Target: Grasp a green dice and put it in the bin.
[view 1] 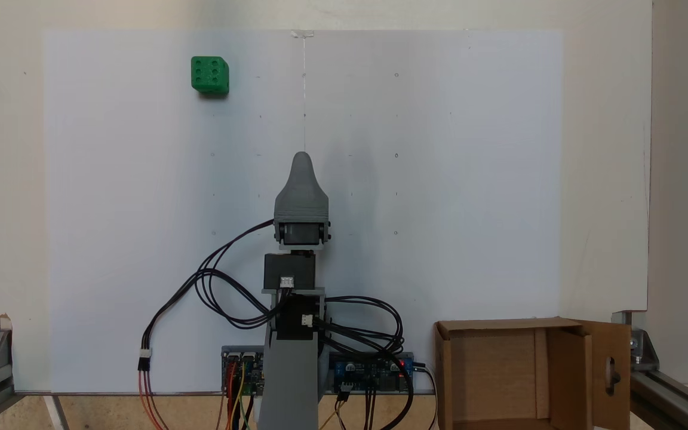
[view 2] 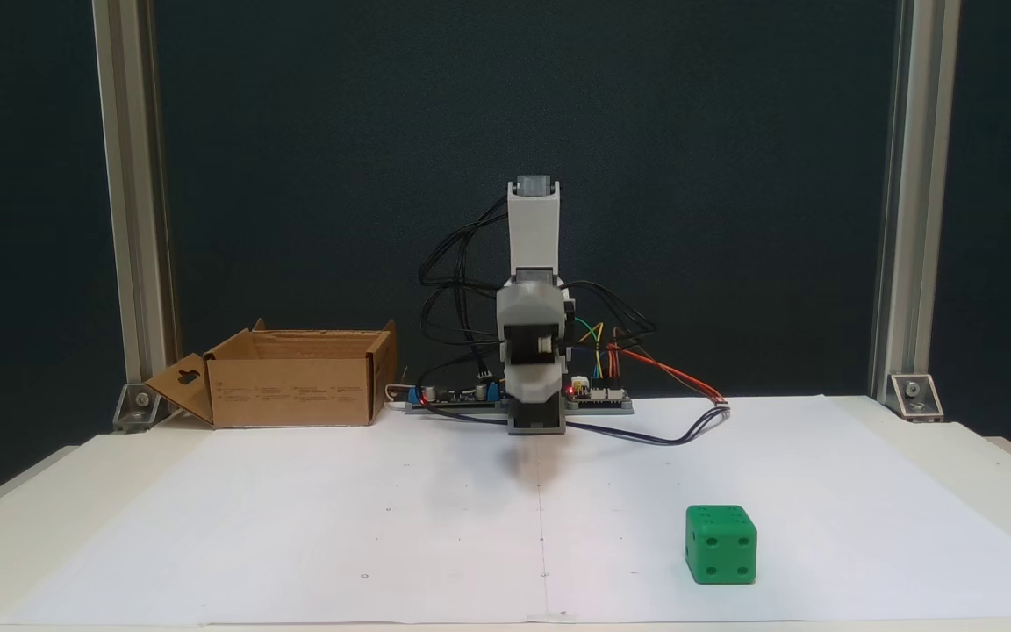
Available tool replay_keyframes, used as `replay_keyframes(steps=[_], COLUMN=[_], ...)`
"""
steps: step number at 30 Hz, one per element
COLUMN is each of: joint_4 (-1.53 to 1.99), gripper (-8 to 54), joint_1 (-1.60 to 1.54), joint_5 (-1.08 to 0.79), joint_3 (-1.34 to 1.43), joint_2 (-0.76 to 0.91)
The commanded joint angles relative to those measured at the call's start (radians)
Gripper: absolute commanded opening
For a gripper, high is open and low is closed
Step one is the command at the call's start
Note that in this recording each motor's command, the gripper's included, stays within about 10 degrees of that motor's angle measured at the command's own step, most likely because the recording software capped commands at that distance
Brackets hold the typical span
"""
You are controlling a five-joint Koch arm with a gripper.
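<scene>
the green dice (view 1: 209, 74) lies on the white paper sheet (view 1: 439, 179), far up and to the left, well apart from the arm. the gripper (view 1: 302, 156) points up the picture at the middle. the bin (view 1: 529, 373) stands open at the bottom right, beside the circuit boards (view 1: 368, 373).

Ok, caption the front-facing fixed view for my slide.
Koch arm folded at rest, green dice on white paper, cardboard bin at left.

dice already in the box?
No, in both fixed views the green dice sits on the white paper, far from the cardboard box, which stands beside the arm's base.
</scene>
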Motion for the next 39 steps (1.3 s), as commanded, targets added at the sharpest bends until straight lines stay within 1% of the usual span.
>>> replay_keyframes(steps=[1, 4, 7, 9, 11, 12, 16, 19, 24, 28, 32, 35, 39], joint_4=[0.084, 0.268, 0.445, 0.592, 0.808, 0.834, 1.107, 1.304, 1.632, 1.882, 2.017, 2.198, 2.315], gripper=[43.9, 43.9, 42.3, 42.2, 42.2, 42.2, 42.1, 42.1, 42.1, 42.1, 42.2, 42.4, 42.4], joint_1=[0.02, 0.037, 0.066, 0.067, 0.063, 0.069, 0.066, 0.054, 0.018, -0.055, -0.115, -0.163, -0.167], joint_5=[-0.029, -0.031, -0.067, -0.072, -0.071, -0.071, -0.069, -0.061, -0.009, 0.046, 0.11, 0.155, 0.19], joint_3=[-0.092, -0.206, -0.299, -0.394, -0.547, -0.561, -0.797, -0.917, -1.163, -1.307, -1.431, -1.601, -1.801], joint_2=[0.107, 0.106, 0.106, 0.103, 0.103, 0.098, -0.014, -0.091, -0.259, -0.376, -0.468, -0.569, -0.658])
